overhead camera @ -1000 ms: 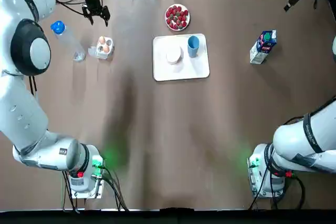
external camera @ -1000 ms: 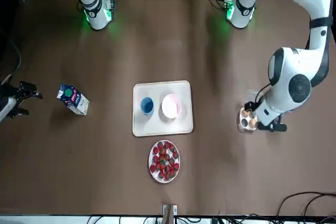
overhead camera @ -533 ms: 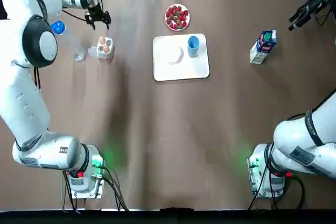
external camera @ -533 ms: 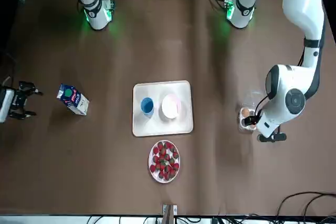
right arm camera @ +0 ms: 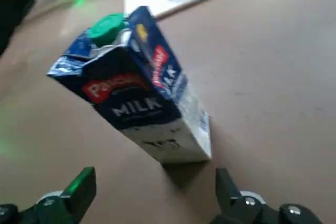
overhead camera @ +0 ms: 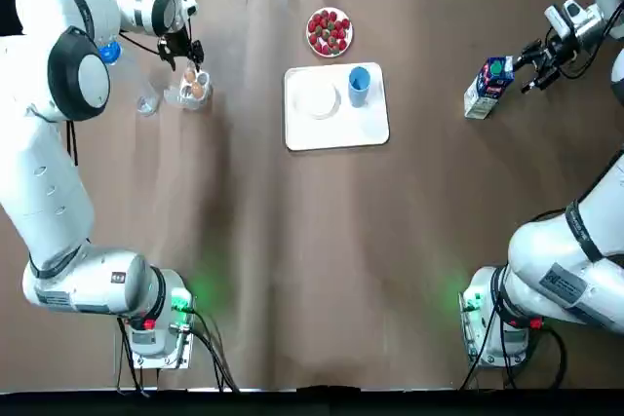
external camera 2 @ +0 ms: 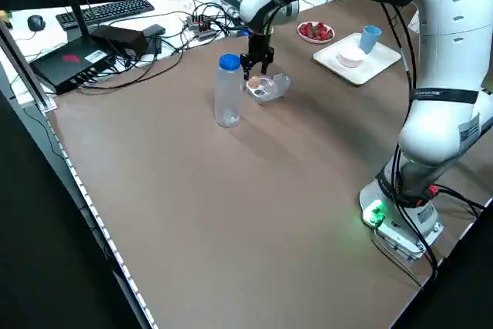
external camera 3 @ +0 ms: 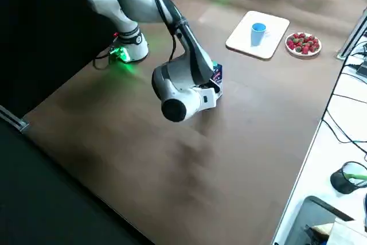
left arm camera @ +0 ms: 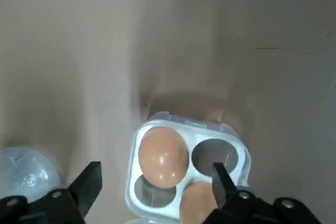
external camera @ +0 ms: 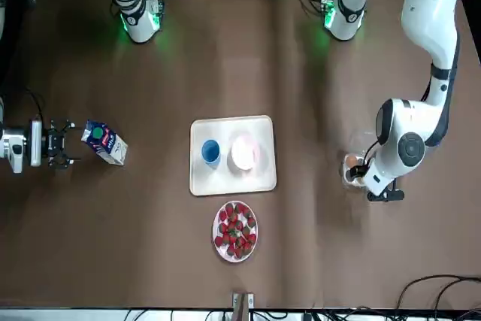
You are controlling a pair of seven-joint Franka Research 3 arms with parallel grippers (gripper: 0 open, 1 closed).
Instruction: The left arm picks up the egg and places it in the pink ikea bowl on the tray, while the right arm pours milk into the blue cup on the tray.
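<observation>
Two brown eggs (left arm camera: 163,156) sit in a clear egg carton (overhead camera: 192,86) at the left of the table. My left gripper (left arm camera: 155,182) hovers open just above the carton, its fingers on either side of one egg and apart from it; in the top view the left gripper (overhead camera: 185,52) is at the carton's far edge. The blue and white milk carton (right arm camera: 142,87) stands upright on the right. My right gripper (overhead camera: 532,60) is open beside it, not touching. The white tray (overhead camera: 369,124) holds the pale bowl (overhead camera: 318,101) and the blue cup (overhead camera: 359,85).
A plate of strawberries (overhead camera: 330,31) lies just beyond the tray. A clear water bottle (overhead camera: 127,75) with a blue cap stands left of the egg carton. Cables and equipment lie along the table's far edge.
My left gripper has come closer over the egg carton. The right gripper has swung in from the far right edge and now faces the milk carton at close range.
</observation>
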